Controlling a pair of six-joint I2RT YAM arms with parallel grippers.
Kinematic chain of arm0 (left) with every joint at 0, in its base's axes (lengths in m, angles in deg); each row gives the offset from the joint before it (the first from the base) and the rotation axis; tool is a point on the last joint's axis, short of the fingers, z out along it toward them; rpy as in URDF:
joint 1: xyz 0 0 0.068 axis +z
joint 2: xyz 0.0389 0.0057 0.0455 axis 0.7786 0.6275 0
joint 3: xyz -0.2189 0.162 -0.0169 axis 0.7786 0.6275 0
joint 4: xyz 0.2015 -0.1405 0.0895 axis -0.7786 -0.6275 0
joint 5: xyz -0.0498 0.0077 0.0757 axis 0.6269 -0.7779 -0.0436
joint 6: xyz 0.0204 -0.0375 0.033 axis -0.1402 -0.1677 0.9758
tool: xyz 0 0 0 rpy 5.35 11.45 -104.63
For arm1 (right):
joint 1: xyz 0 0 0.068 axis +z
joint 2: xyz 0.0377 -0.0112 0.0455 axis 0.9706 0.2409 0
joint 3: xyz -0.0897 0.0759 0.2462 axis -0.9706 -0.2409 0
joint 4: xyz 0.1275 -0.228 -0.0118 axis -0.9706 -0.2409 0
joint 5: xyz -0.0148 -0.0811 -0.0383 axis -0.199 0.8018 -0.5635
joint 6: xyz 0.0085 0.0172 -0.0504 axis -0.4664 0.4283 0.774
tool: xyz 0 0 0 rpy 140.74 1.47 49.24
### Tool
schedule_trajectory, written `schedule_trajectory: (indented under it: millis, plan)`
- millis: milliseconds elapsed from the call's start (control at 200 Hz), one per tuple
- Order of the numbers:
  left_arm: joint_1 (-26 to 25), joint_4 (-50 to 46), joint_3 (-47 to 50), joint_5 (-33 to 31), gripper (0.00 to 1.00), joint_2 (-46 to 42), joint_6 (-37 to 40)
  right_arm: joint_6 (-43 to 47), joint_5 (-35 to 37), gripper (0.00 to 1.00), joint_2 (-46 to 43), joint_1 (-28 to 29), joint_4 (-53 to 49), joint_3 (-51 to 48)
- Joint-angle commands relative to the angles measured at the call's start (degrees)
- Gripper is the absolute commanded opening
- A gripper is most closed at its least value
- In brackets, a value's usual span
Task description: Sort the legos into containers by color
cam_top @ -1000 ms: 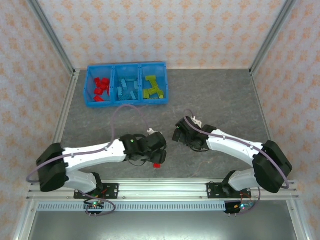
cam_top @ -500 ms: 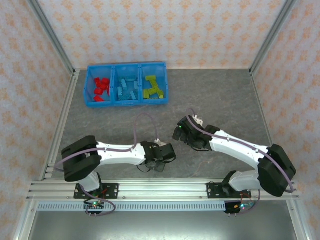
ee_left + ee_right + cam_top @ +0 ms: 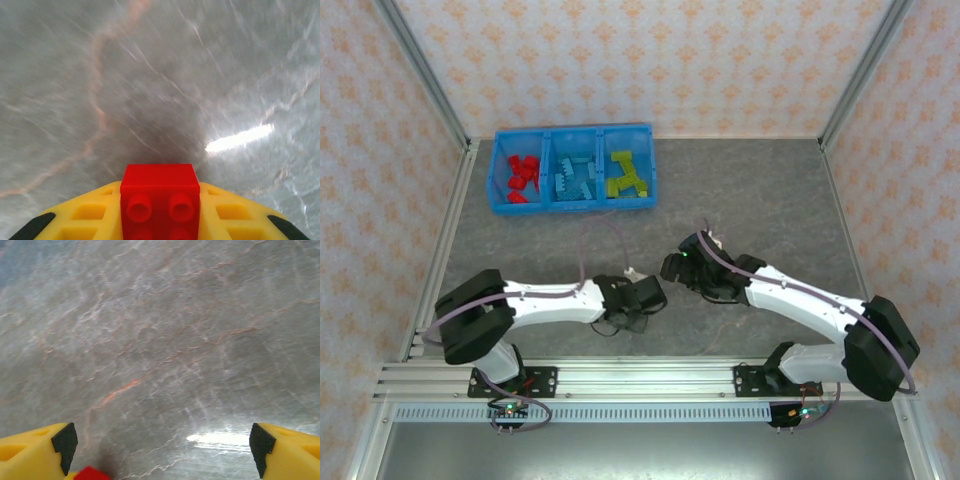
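Both arms reach low, wrists nearly meeting.
The left gripper (image 3: 642,300) apparently pinches 1 red lego (image 3: 159,192); the right gripper (image 3: 162,440) gapes wide, empty.

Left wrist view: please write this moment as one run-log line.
left gripper: jaws shut on red lego | right gripper: jaws open, empty | blue tray: legos sorted by color

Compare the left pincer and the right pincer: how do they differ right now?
The left pincer is shut on a red lego; the right pincer stands wide open. The left pincer carries a load; the right pincer holds nothing. Both are yellow and sit over the grey table.
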Motion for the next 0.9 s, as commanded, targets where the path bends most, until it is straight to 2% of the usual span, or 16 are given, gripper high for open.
schedule_trajectory:
  millis: [0,120,225,410,505,601,751,896]
  plan:
    - [5.93,-1.43,-0.64,-3.11,0.26,-7.13,3.96,2.08,-3.32,0.91,-2.70,-0.39,5.01,-0.90]
    - [12.91,-3.99,-3.85,-3.52,0.27,-11.84,9.37,2.94,-4.62,0.91,-5.18,-0.40,6.08,-0.72]
    - [20.27,-4.66,-7.42,-3.79,0.27,-14.38,14.64,3.10,-2.94,0.91,-6.45,-0.39,5.80,-0.86]
    - [38.63,-2.05,-16.17,-2.22,0.29,-13.77,22.39,2.30,-2.55,0.91,-7.07,-0.39,5.46,-1.14]
    - [48.20,-1.17,-22.73,0.42,0.29,-8.83,24.41,2.08,-2.00,0.91,-7.40,-0.39,3.95,-0.73]
    - [54.97,-2.44,-31.59,2.02,0.30,-1.25,25.56,1.91,-1.13,0.91,-8.60,-0.39,2.69,-0.67]
    - [61.25,-6.24,-45.62,3.09,0.31,12.01,25.74,1.59,0.37,0.91,-11.32,-0.39,0.85,-0.99]
    - [64.53,-12.02,-59.50,3.57,0.34,26.11,25.87,0.98,1.18,0.90,-14.18,-0.39,-0.95,-1.73]
